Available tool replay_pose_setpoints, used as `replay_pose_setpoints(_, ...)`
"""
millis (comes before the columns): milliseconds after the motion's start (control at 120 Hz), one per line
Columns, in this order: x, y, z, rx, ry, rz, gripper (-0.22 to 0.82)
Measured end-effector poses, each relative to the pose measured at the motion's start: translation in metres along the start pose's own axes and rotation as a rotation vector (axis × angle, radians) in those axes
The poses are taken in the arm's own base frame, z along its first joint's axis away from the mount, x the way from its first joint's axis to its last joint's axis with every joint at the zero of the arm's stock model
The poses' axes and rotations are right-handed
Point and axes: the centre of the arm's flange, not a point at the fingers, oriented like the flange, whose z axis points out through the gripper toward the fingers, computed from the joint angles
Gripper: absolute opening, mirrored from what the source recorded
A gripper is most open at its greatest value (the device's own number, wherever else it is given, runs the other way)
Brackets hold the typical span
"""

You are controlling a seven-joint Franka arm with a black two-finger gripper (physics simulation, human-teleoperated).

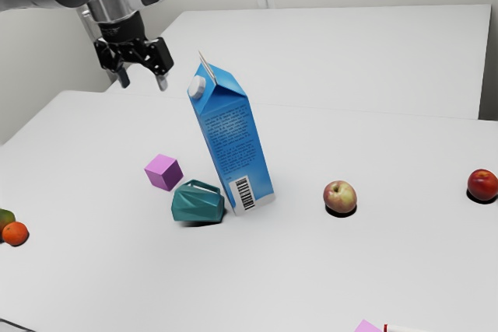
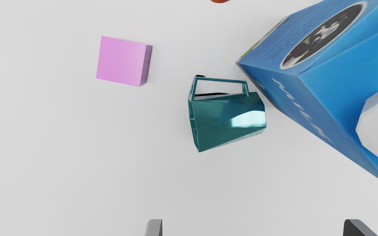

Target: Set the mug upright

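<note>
Closest, at the worktop's (image 1: 117, 270) near edge: a pink piece (image 1: 367, 327) and a white item with a red end (image 1: 405, 329), both cut off by the frame. Next, at the exterior view's left edge, a small round orange fruit (image 1: 15, 233) beside a greenish one (image 1: 5, 217).

Then the teal, glossy, faceted mug (image 1: 198, 204) — lying on its side on the worktop, mouth turned away from the carton, handle along its upper side in the exterior view. Just beside its base stands the tall blue milk carton (image 1: 233, 141) with a white cap (image 1: 197, 87); the wrist view shows a narrow strip of worktop between them. A yellow-red apple (image 1: 340, 194) sits toward the exterior view's right, a deep red apple (image 1: 484, 184) farther that way.

Beyond the mug, near its mouth, a pink-violet cube (image 1: 163, 172). Farther back, the jaws hang above the worktop — open wide, fingertips (image 1: 162, 83) well apart, away from the mug.
</note>
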Motion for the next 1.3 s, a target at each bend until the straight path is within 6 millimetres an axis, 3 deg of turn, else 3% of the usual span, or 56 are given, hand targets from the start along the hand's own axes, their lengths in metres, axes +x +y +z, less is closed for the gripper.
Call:
replay_pose_setpoints(308,-0.002,-0.012,0.004,0.002,-0.001,-0.032,0.60)
replay_pose_setpoints(542,-0.013,-0.035,0.043,-0.072,-0.066,-0.082,0.60)
replay_pose_setpoints(650,-0.017,-0.065,0.070,-0.179,-0.063,-0.119,0.60)
replay_pose_setpoints(792,-0.038,-0.103,0.101,-0.352,-0.028,-0.160,0.60)
replay_pose_setpoints(1075,-0.053,-0.123,0.173,-0.562,0.041,-0.117,0.60)
replay_pose_setpoints(1300,-0.047,-0.132,0.241,-0.682,0.075,-0.073,0.60)
